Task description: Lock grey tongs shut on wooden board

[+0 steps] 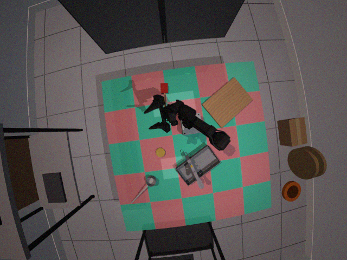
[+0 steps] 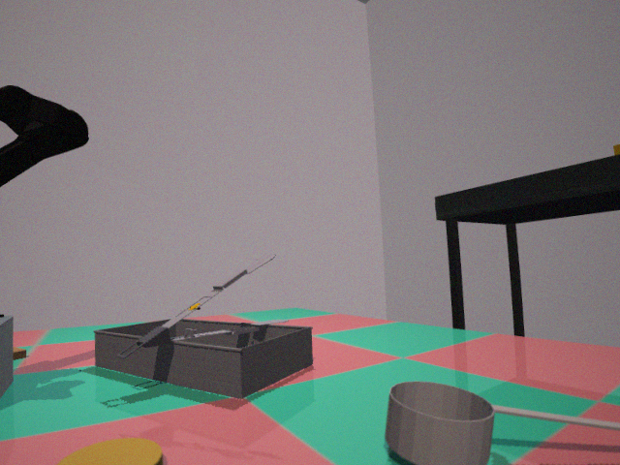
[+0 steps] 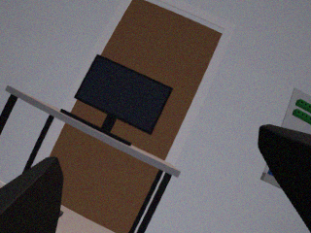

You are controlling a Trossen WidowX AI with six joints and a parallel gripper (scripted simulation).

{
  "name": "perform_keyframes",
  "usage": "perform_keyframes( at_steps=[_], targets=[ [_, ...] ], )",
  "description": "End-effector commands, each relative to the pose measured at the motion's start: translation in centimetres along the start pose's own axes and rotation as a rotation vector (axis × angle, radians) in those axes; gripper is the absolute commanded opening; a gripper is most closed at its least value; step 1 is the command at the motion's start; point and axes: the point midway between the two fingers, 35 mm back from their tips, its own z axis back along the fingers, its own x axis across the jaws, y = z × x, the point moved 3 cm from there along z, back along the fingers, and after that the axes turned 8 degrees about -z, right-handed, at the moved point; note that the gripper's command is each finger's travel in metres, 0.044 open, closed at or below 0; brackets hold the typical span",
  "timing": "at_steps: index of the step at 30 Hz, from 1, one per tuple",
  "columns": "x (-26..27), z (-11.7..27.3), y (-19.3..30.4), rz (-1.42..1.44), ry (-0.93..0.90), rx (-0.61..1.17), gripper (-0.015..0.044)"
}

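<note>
The grey tongs (image 1: 197,176) (image 2: 172,320) lie open and slanted across the roasting tin (image 1: 205,160) (image 2: 275,357). In the exterior view one arm rises up to the right and the other lies low over the tin; a narrow looped end sticks out over the tin's wall at the left. A yellow mark shows on the tongs. The wooden board (image 1: 227,102) lies flat at the upper right of the table in the top view, with nothing on it. My gripper (image 1: 146,120) (image 3: 162,151) is open and empty, away from the tongs and pointing to the left in the top view.
A yellow disc (image 1: 160,152) (image 2: 114,452) lies left of the tin. A small round pan (image 1: 151,180) (image 2: 440,425) with a long handle stands beyond it. A red spatula head (image 1: 164,88) shows behind the gripper. The arm's base plate (image 1: 190,129) is between tin and board.
</note>
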Motion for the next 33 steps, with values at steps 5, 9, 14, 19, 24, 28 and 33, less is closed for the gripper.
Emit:
perform_keyframes(
  at_steps=[5,9,14,19,24,28,33],
  targets=[
    [-0.1,-0.7,0.2,-0.073,-0.014,-0.005,0.0321],
    [-0.3,-2.0,0.3,-0.181,-0.023,-0.019,0.0216],
    [0.0,-3.8,0.7,-0.327,-0.041,-0.028,0.0085],
    [0.4,-6.8,1.5,-0.602,-0.084,0.017,-0.0046],
    [1.4,-8.8,2.3,-0.787,-0.118,0.068,-0.0150],
    [3.7,-12.1,3.4,-1.131,-0.162,0.202,-0.0150],
    [8.7,-16.2,4.3,-1.508,-0.186,0.431,-0.0150]
  ],
)
